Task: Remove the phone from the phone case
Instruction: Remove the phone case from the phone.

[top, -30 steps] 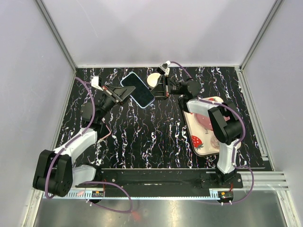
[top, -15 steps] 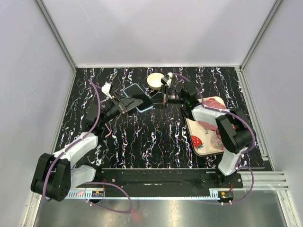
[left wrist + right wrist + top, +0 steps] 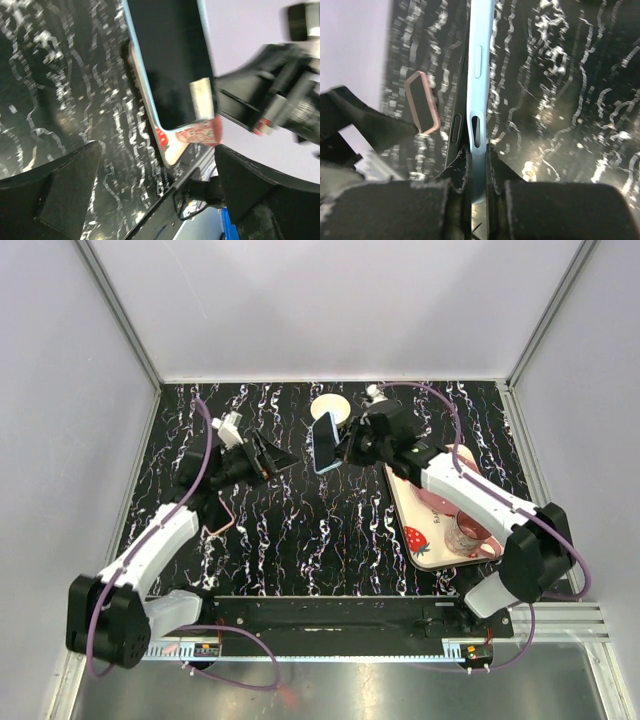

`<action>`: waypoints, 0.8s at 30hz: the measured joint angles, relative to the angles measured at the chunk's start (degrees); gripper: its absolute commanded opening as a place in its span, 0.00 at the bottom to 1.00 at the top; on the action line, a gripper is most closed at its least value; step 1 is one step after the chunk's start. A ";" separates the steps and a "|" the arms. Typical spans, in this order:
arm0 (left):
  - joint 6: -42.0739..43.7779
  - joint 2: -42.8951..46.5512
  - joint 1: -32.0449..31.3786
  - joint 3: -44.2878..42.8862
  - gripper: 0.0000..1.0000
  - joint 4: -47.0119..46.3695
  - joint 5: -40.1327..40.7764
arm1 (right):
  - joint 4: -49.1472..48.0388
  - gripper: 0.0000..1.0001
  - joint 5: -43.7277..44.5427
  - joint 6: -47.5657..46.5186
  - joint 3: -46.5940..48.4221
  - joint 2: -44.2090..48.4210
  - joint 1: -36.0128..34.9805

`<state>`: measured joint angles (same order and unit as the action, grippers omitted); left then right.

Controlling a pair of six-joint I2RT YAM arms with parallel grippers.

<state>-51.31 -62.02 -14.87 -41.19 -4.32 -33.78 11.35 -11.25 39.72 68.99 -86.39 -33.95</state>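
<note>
The phone (image 3: 325, 443), black-screened in a light blue phone case (image 3: 479, 75), hangs on edge above the table's far middle. My right gripper (image 3: 342, 448) is shut on the case's edge; in the right wrist view its fingers (image 3: 501, 167) pinch the blue rim, with the phone's dark side (image 3: 456, 131) just left of it. My left gripper (image 3: 272, 456) stands open a little left of the phone, touching nothing. In the left wrist view the phone's screen (image 3: 170, 60) fills the top centre, beyond the wide-apart gripper (image 3: 157, 152).
A round cream disc (image 3: 330, 408) lies behind the phone. A strawberry-print tray (image 3: 400, 502) with a mug (image 3: 466, 533) sits at the right under the right arm. Grey walls enclose the black marbled table (image 3: 300, 530).
My left gripper let go of the phone, opened wide and moved down. The right gripper lowered the cased phone and turned it up on edge.
</note>
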 measured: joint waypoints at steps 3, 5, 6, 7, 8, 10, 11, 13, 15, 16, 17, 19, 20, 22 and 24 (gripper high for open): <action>1.97 -5.70 -0.02 -1.11 0.99 3.85 0.22 | 9.66 0.00 10.32 -5.03 5.92 -2.75 -5.64; 2.38 -9.20 -0.17 -1.11 0.99 6.75 0.87 | 12.85 0.00 15.23 -7.02 7.17 -3.89 -8.44; 2.49 -10.54 -0.42 -1.11 0.99 8.37 1.49 | 14.49 0.00 17.79 -7.93 7.28 -4.48 -9.77; 2.75 -11.39 -0.68 -1.11 0.99 10.14 2.69 | 16.24 0.00 20.04 -8.66 7.28 -5.16 -10.78; 2.95 -11.87 -0.98 -1.11 0.99 11.87 3.85 | 17.99 0.00 22.14 -9.27 7.26 -5.95 -11.47; 3.30 -11.98 -1.53 -1.11 0.99 14.03 5.53 | 20.90 0.00 26.27 -9.99 7.17 -7.91 -12.46; 3.37 -11.98 -1.77 -1.11 0.98 14.91 6.27 | 22.12 0.00 28.28 -10.16 7.15 -8.98 -12.74; 3.32 -12.07 -2.21 -1.07 0.98 15.37 7.21 | 23.80 0.00 31.30 -10.38 7.15 -10.91 -13.29; 3.28 -12.07 -2.47 -0.44 0.99 14.05 7.30 | 25.03 0.00 32.92 -10.54 7.15 -13.03 -13.77; 3.28 -12.07 -2.56 0.02 0.99 13.25 7.23 | 25.33 0.00 33.24 -10.58 7.15 -14.05 -13.99; 3.30 -12.07 -2.82 0.66 0.99 12.22 7.19 | 25.49 0.00 33.24 -10.60 7.15 -15.02 -14.14; 3.41 -12.00 -3.52 2.03 0.99 9.84 7.58 | 25.86 0.00 33.03 -10.82 7.10 -16.68 -14.40; 3.34 -11.85 -4.48 3.17 0.99 7.74 8.13 | 26.01 0.00 32.83 -10.91 7.06 -17.16 -14.47; 3.04 -11.13 -6.91 5.84 0.99 3.08 9.05 | 25.94 0.00 32.72 -11.28 7.06 -17.53 -14.60; 2.36 -9.88 -11.13 10.12 0.99 -4.00 11.93 | 25.66 0.00 32.15 -11.72 7.08 -17.57 -14.58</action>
<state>-48.95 -71.90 -26.00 -31.07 -8.32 -21.85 37.01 20.91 28.01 76.07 -103.96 -48.53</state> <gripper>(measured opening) 0.984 0.090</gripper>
